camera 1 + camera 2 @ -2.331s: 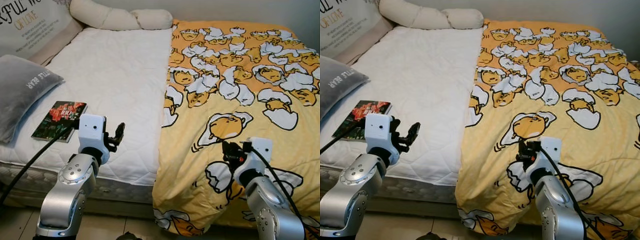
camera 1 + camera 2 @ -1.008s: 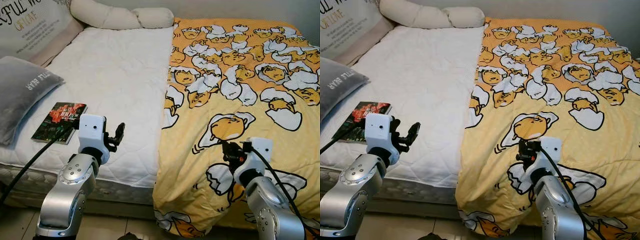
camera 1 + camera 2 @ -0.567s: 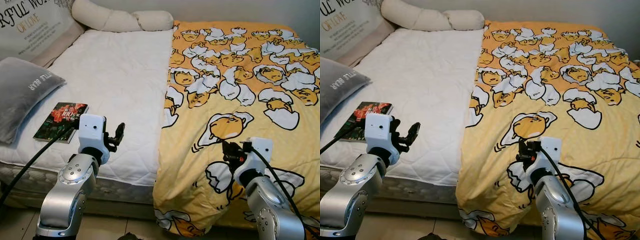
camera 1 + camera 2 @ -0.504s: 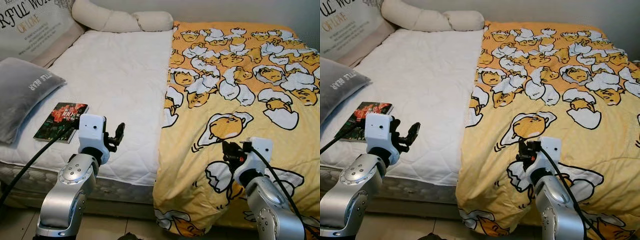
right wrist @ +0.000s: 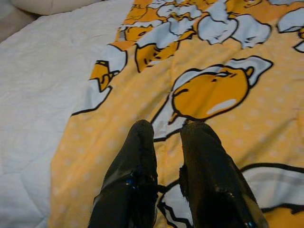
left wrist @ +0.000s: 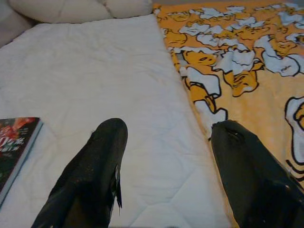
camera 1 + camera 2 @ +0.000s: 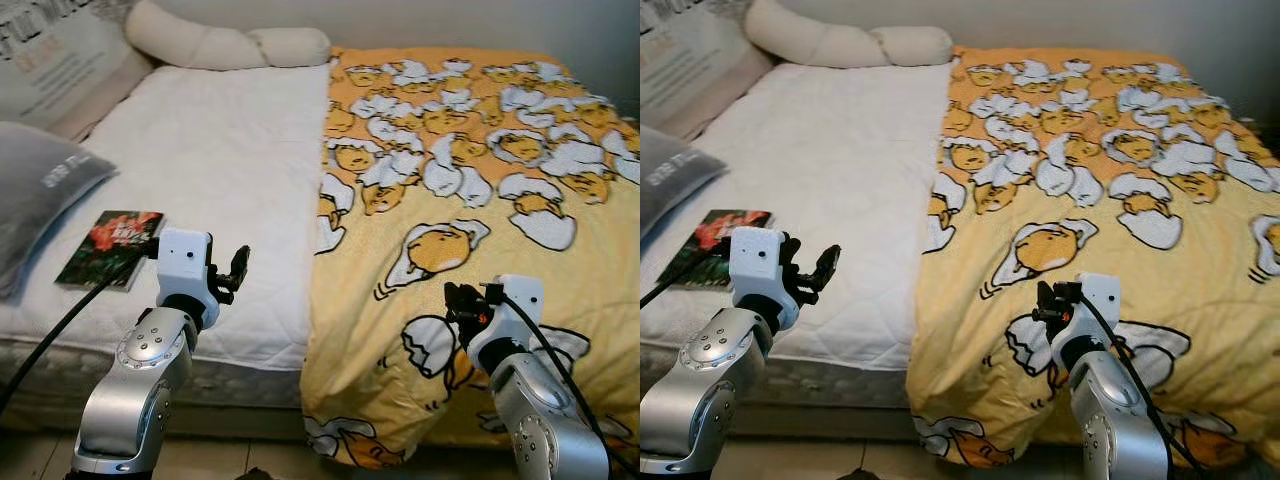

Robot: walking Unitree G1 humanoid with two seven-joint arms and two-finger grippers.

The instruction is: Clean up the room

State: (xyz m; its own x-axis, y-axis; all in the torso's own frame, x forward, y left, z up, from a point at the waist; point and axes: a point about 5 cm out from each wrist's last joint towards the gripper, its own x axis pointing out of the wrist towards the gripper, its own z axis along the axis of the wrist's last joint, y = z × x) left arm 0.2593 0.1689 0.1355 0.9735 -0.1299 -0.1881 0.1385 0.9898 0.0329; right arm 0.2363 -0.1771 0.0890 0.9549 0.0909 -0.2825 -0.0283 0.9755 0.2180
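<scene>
A yellow blanket printed with egg cartoons covers the right half of the bed and hangs over its front edge. The left half is bare white mattress. A book with a dark red cover lies near the mattress's front left edge, beside a grey pillow. My left gripper hovers open above the mattress's front edge, right of the book, its fingers spread wide. My right gripper is shut and empty just above the blanket near the bed's front.
A long cream bolster lies across the head of the bed. A printed cushion leans at the far left. The bed's front edge drops to the floor just below my arms. A wall runs behind the bed.
The whole picture has shifted a little as the camera moved. Both arms hold the same pose, and the book, pillow and blanket lie where they were.
</scene>
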